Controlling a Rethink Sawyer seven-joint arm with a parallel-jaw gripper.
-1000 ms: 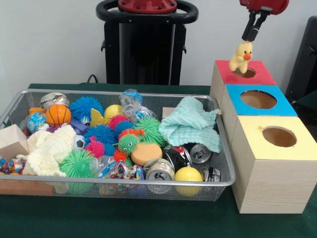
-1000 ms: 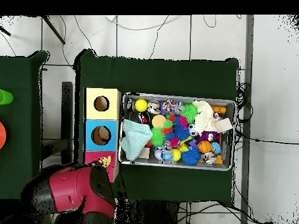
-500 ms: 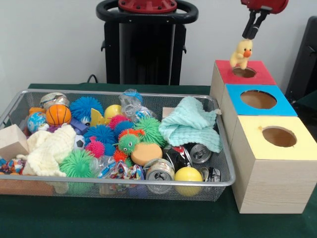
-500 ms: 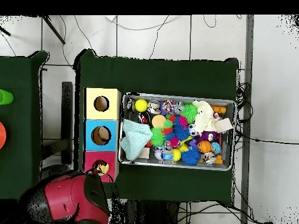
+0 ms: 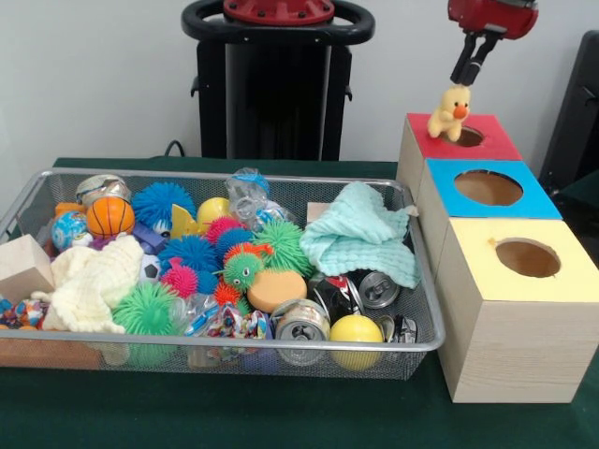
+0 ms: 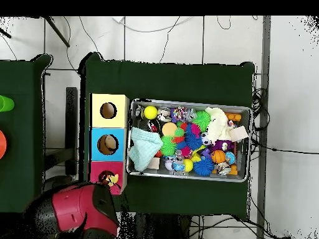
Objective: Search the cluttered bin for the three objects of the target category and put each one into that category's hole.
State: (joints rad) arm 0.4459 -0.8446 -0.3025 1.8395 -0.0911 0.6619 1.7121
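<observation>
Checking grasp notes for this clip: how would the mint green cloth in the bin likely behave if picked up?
The mint green cloth lies crumpled and draped over the basket rim, so it is probably floppy and would hang and unfold. It looks light. Its knitted surface likely grips well rather than slipping.

A plain pale wall (image 5: pixel 103 84) stood behind the gripper (image 5: pixel 465 73). Below it lay a dark green table (image 6: pixel 187 81) on a pale tiled floor (image 6: pixel 286 93), cables (image 6: pixel 261 106) trailing at the table's edge far from it
</observation>
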